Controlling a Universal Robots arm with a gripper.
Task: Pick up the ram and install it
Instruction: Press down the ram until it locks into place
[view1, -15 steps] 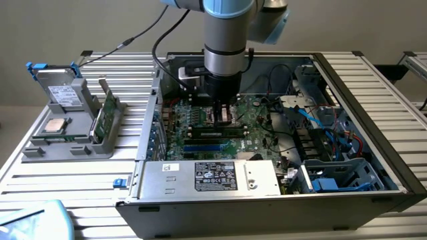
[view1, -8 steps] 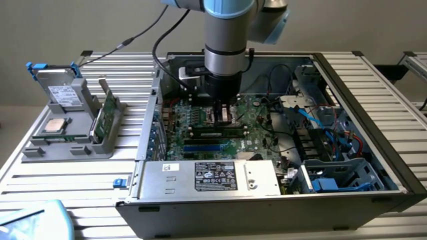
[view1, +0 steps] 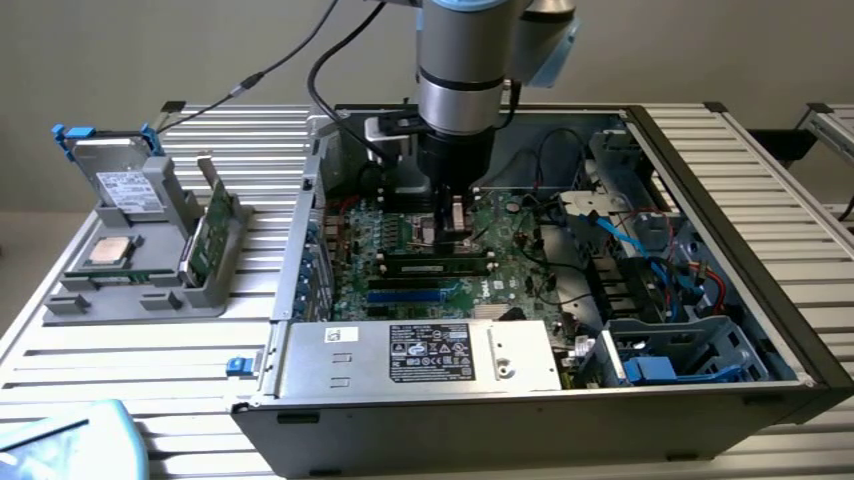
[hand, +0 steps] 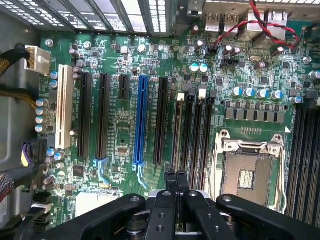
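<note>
The ram (view1: 430, 266) is a dark-green stick with black chips, standing on edge in a memory slot of the motherboard (view1: 387, 295) inside the open computer case. From the wrist view it is a thin brownish edge (hand: 177, 130) in the first of the black memory slots. My gripper (view1: 457, 236) hangs straight down over it, shut, with its two black fingers pressed together and nothing between them. The fingertips (hand: 176, 176) sit right at the stick's top edge near its middle. I cannot tell whether they touch it.
An empty processor socket (hand: 247, 175) lies beside the memory slots. The case walls (view1: 747, 180), a silver power supply (view1: 420, 355) and blue cables (view1: 641, 250) crowd the space. A grey holder (view1: 134, 295) at the exterior view's left carries a green board (view1: 203, 240) and a silver processor (view1: 110, 251).
</note>
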